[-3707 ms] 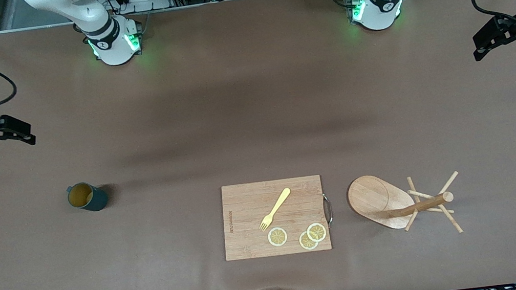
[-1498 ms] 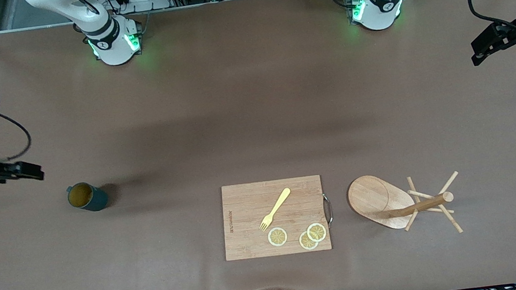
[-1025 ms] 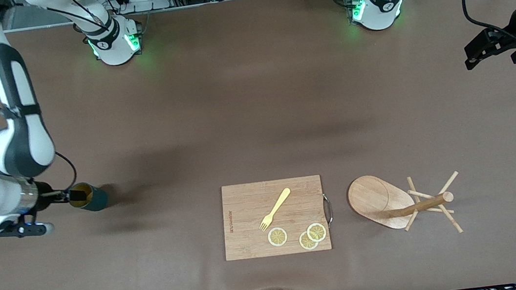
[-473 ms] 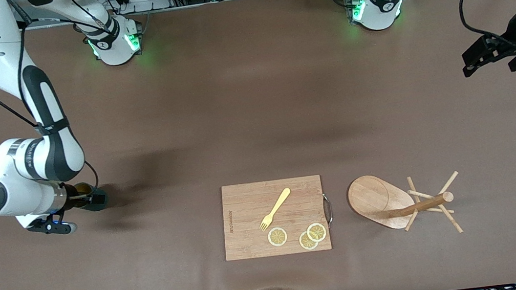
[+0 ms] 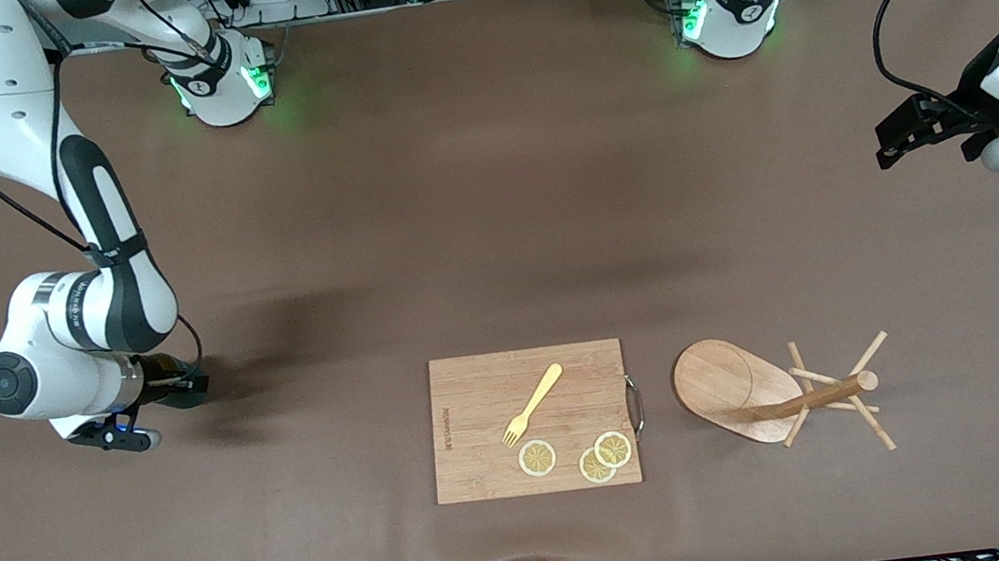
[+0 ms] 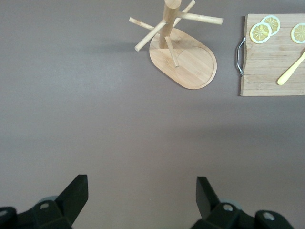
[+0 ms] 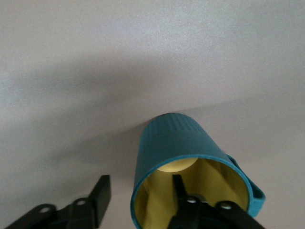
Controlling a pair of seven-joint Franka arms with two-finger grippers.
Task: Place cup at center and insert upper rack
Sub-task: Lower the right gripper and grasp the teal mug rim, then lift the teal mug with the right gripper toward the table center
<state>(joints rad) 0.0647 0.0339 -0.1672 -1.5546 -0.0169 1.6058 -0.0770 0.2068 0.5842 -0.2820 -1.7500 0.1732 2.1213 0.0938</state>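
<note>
The dark teal ribbed cup (image 7: pixel 176 138) with a yellowish inside stands toward the right arm's end of the table; in the front view only a sliver of it (image 5: pixel 183 399) shows under the wrist. My right gripper (image 7: pixel 140 195) (image 5: pixel 179 384) is open and straddles the cup's wall, with one finger inside and one outside. The light wooden mug tree (image 5: pixel 727 386) stands on its oval base beside the cutting board and also shows in the left wrist view (image 6: pixel 183 59). My left gripper (image 6: pixel 141 191) (image 5: pixel 888 147) is open and empty, over bare table at the left arm's end.
A wooden cutting board (image 5: pixel 480 435) with a metal handle lies near the front edge. It carries a yellow fork (image 5: pixel 532 404) and three lemon slices (image 5: pixel 537 458). It also shows in the left wrist view (image 6: pixel 267 71). Brown mat covers the table.
My right arm has swung in and down to the cup and put one finger inside it. My left gripper has drifted slightly toward the table's middle. The cup and mug tree have not moved.
</note>
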